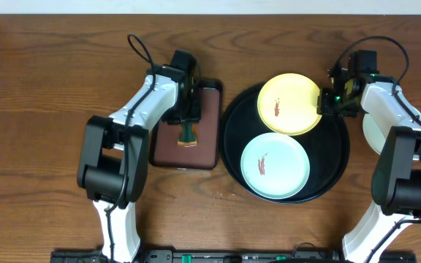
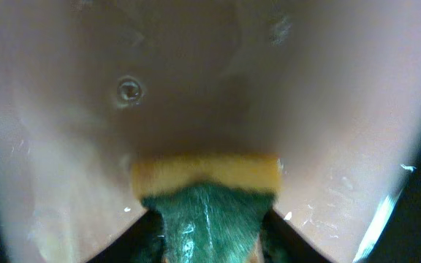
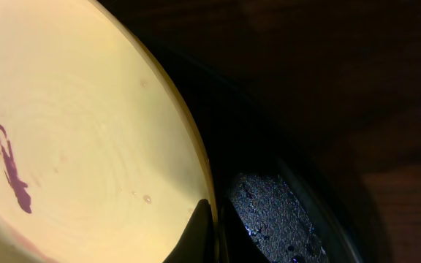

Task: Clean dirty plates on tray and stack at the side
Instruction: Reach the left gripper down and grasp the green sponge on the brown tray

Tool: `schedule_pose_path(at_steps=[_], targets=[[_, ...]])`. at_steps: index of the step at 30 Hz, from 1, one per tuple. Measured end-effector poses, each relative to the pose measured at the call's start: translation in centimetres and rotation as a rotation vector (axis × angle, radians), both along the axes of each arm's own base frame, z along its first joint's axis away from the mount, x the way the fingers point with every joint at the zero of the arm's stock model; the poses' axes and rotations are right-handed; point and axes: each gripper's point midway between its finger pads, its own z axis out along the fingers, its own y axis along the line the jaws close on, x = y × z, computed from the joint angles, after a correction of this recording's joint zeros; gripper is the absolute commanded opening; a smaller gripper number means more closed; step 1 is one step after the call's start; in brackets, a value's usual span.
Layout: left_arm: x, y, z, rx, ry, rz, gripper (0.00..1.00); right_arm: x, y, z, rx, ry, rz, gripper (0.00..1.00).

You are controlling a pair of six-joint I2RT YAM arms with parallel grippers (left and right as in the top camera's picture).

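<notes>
The round black tray holds a yellow plate at its far side and a mint-white plate at its near side, each with a reddish smear. A second pale plate lies on the table right of the tray, partly hidden by my right arm. My right gripper is shut on the yellow plate's right rim; in the right wrist view its fingers pinch the rim of the plate above the tray. My left gripper is closing on a green and yellow sponge.
A small rectangular black tray with a maroon inside lies left of the round tray, under my left gripper. In the left wrist view the sponge sits between the fingers against the maroon floor. The wooden table surrounds all.
</notes>
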Motion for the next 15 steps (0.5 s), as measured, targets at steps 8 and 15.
schedule_pose_path(at_steps=[8, 15], targets=[[-0.7, 0.2, -0.5, 0.015, 0.035, -0.002, 0.54, 0.0, 0.0, 0.0, 0.003, 0.002, -0.011, 0.01], [-2.4, 0.7, 3.5, 0.018, 0.040, -0.005, 0.58, 0.0, 0.0, 0.0, 0.003, 0.002, -0.011, 0.01]])
